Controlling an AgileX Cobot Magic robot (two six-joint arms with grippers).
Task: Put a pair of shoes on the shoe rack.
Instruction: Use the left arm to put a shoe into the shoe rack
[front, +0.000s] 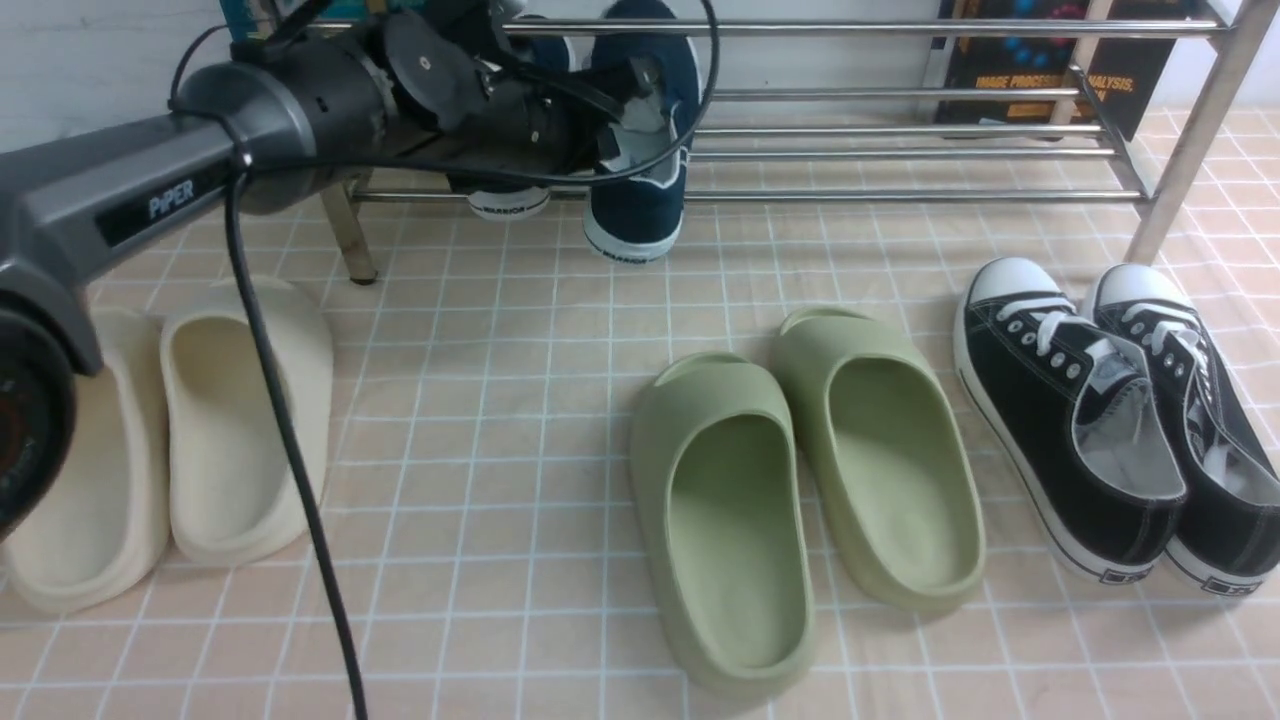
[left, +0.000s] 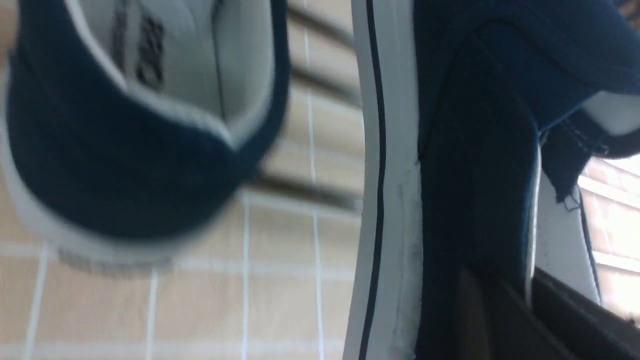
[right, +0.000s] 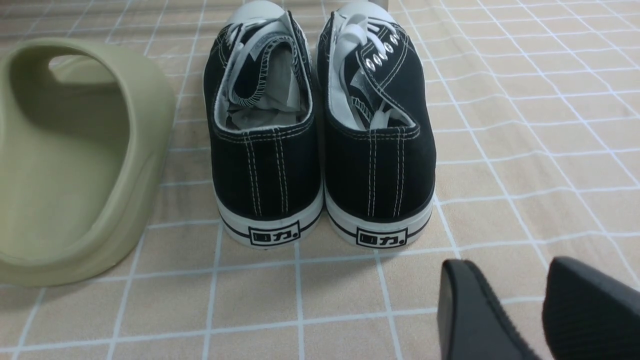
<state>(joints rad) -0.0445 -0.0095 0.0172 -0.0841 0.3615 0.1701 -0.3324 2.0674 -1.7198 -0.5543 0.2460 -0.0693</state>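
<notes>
Idling lower right, right tool (right: 525, 305): fingers apart, empty. Upper centre, left tool (front: 622, 125): clamped on navy shoe (front: 640, 215), heel overhanging shoe rack (front: 900, 195) front rod beside its mate (front: 508, 203). Risk: released so, it may slide off.

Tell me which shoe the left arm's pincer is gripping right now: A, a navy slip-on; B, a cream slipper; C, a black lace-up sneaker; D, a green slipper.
A: the left pincer is closed on the collar of a navy slip-on at the front of the shoe rack, and the left wrist view shows that shoe's navy side wall running in between its fingers.
</notes>
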